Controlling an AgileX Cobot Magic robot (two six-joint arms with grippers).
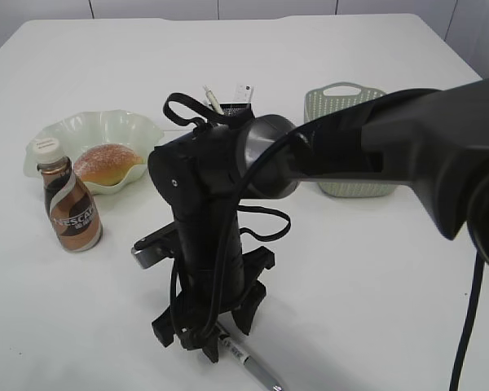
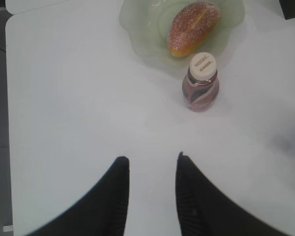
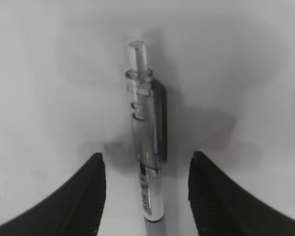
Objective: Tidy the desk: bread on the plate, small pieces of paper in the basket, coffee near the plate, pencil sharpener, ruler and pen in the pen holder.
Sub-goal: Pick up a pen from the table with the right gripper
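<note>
Nearest the front edge of the desk (image 1: 375, 269) lies the pen (image 3: 148, 162), flat on the white top, its clear clip end pointing away in the right wrist view and its grey barrel running out toward the front edge in the exterior view. Over it hangs the right claw (image 3: 146, 189), pointing straight down, its two black fingers spread wide on either side of the barrel with a gap on each side, not touching it. Behind that arm, toward the back of the desk, stands the black pen holder (image 1: 232, 110) with a few things sticking up out of it, and beside it to the right the basket (image 1: 342, 102). Near the left edge sits the plate (image 1: 106, 130) with the bread (image 1: 107, 163) on it, and the coffee (image 1: 72, 208) upright just in front of the plate. The left claw (image 2: 152, 196) hovers partly open and empty above bare desk, short of the bottle
</note>
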